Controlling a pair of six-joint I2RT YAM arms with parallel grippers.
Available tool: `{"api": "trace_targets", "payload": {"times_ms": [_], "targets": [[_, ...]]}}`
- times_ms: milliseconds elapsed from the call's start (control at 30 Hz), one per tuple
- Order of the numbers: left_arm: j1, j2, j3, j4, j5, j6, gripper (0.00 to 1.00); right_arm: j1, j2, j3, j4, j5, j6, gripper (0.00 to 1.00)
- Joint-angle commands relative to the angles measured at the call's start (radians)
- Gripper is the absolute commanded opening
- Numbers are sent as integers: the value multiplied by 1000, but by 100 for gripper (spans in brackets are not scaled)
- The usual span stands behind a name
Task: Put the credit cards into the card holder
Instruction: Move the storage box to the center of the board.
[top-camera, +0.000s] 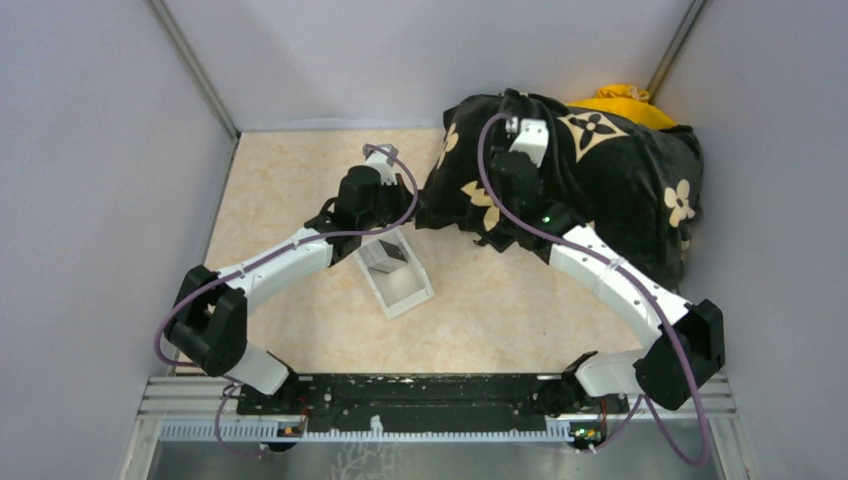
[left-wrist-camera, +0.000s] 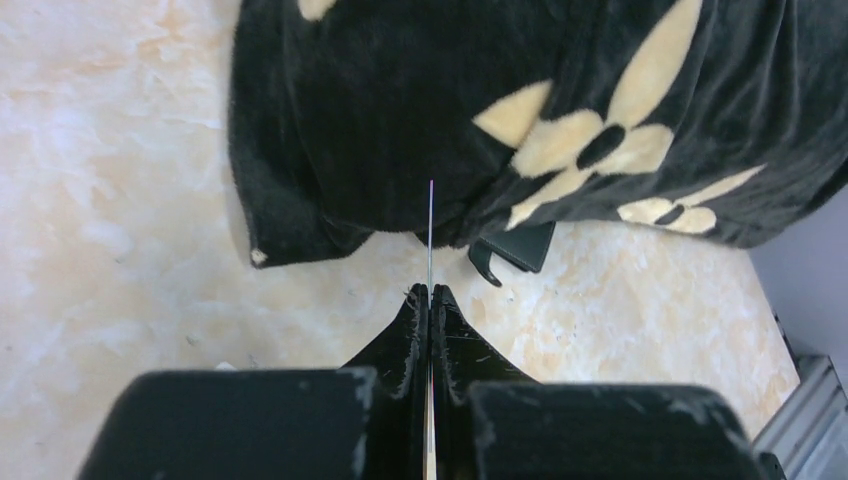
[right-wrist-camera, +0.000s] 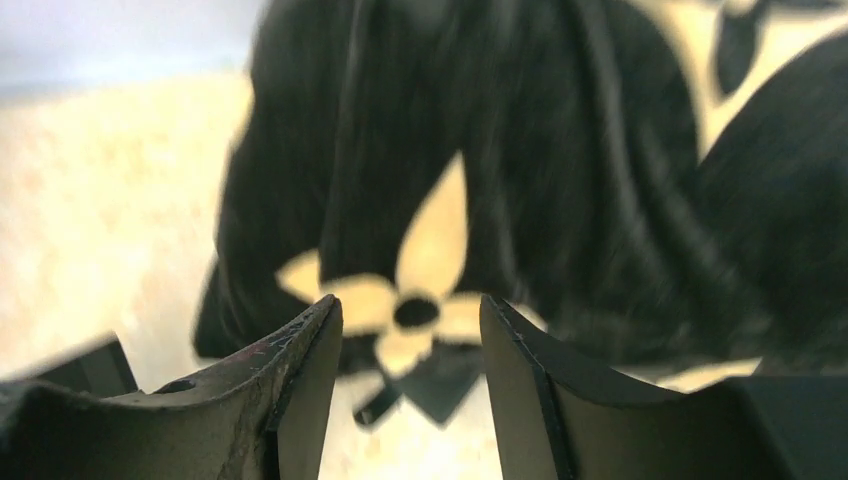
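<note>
Items on view:

- Left gripper (left-wrist-camera: 430, 292): jaws pressed fully together, pinching one thin card (left-wrist-camera: 430, 235). The card shows edge-on, upright, its free end sticking out past the fingertips towards the cushion. Its colour cannot be told from this angle.
- Right gripper (right-wrist-camera: 410, 340): jaws standing apart, nothing between them. It hangs over the near left side of the cushion; the view from its wrist is blurred.
- Card holder (left-wrist-camera: 520, 248): black with a rounded corner, lying on the table at the cushion's near edge, partly tucked under the fabric. Whether it is open or folded cannot be told.
- Cushion (top-camera: 600, 170): large, black, plush, with cream flower patterns, at the far right of the table.
- Tray (top-camera: 405, 290): pale grey, box-like, mid-table, just beside the left arm.
- Table (top-camera: 500, 310): cream marbled top.
- Yellow bundle (top-camera: 620, 100): behind the cushion in the far right corner.
</note>
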Motion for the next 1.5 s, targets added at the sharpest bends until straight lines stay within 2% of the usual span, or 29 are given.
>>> {"api": "trace_targets", "payload": {"times_ms": [0, 167, 433, 1033, 1467], "targets": [[-21, 28, -21, 20, 37, 6, 0, 40, -14, -116, -119, -186, 160, 53], [-29, 66, -25, 14, 41, -20, 0, 84, 60, -109, -181, -253, 140, 54], [-44, 136, -25, -38, 17, -68, 0, 102, 162, -134, -190, -315, 136, 55], [-79, 211, -24, -133, -177, -159, 0, 103, 392, -111, -129, -254, 91, 54], [-79, 173, -82, -110, -324, -182, 0, 82, 442, -90, -42, -189, 18, 51]]}}
